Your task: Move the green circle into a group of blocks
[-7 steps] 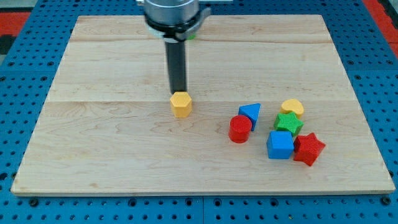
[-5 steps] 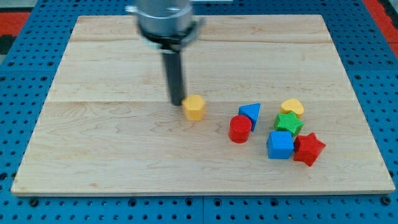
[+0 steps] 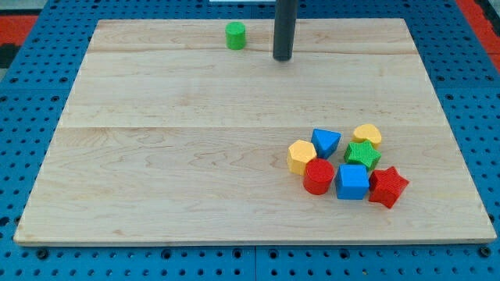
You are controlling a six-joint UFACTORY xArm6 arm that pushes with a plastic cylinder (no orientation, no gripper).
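Observation:
The green circle (image 3: 235,35) stands alone near the view's top, left of centre, on the wooden board (image 3: 156,156). My tip (image 3: 282,58) is to its right and slightly lower, apart from it. A group of blocks sits at the lower right: a yellow hexagon (image 3: 301,155), a red circle (image 3: 318,176), a blue triangle (image 3: 326,142), a yellow heart (image 3: 366,134), a green star (image 3: 362,154), a blue cube (image 3: 351,181) and a red star (image 3: 387,186).
The board lies on a blue pegboard table (image 3: 31,94). A red patch (image 3: 16,23) shows at the top left corner.
The yellow hexagon has moved right and down into the group, beside the red circle, which shifted too. My tip has moved from mid-board up to the top, right of the green circle.

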